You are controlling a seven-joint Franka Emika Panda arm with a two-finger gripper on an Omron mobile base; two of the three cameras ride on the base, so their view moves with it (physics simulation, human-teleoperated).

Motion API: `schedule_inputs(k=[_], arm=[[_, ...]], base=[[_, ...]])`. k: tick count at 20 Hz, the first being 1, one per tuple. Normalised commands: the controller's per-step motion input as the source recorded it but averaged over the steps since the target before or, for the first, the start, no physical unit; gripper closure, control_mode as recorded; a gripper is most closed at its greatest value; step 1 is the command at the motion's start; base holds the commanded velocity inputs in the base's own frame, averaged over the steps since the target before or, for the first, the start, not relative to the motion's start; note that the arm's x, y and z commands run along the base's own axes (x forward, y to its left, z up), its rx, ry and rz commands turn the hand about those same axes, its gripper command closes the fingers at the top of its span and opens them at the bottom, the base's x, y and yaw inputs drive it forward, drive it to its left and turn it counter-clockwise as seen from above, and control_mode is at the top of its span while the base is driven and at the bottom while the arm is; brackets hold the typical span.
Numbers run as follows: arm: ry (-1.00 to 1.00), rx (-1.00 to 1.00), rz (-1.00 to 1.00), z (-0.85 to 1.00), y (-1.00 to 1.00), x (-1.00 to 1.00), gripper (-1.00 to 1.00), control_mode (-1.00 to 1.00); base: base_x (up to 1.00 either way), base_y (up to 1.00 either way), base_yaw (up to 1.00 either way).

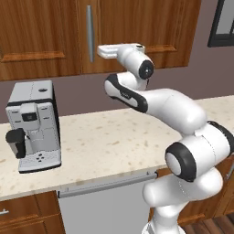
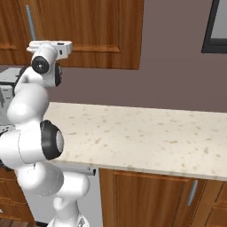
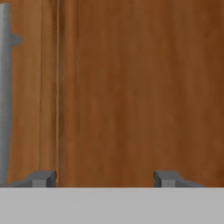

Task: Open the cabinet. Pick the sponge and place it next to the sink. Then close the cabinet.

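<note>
I have the fingers (image 3: 105, 178) spread apart, holding nothing, pointed squarely at the closed cabinet (image 3: 131, 87) door. The handle (image 3: 4, 96) is a vertical silver bar lying outside the left fingertip, not between the two tips, so a grasp is not yet possible. In the left base view the hand sits raised at door height, just right of that handle (image 1: 90, 33). The sponge is presumably behind the door. I judge the next step to be shifting left until the bar sits between the tips.
</note>
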Motion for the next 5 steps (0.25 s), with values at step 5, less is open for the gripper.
schedule_inputs(k=[5], arm=[[0.06, -0.01, 0.0, 0.0, 0.0, 0.0, -1.0, -1.0]], base=[[0.0, 0.0, 0.0]])
